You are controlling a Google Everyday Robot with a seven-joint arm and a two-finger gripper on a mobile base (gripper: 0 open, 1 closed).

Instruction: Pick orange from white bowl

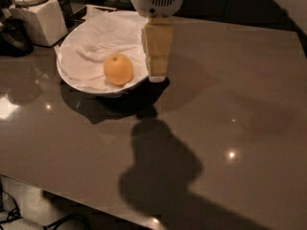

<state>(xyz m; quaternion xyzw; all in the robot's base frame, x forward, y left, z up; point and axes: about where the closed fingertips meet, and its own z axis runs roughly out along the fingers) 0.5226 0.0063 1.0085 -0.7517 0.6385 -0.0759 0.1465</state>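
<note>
The orange (118, 69) lies in the white bowl (76, 78), on crumpled white paper, toward the bowl's right front. The bowl stands at the back left of the brown table. My gripper (157, 73) hangs down from its white wrist housing, cream-coloured, over the bowl's right rim. It is just to the right of the orange and apart from it, holding nothing that I can see.
A white boxy container (41, 20) with stacked dishes stands at the back left, beside a dark object (14, 37). The table's front edge (96, 202) runs diagonally at the lower left, with floor and cables below.
</note>
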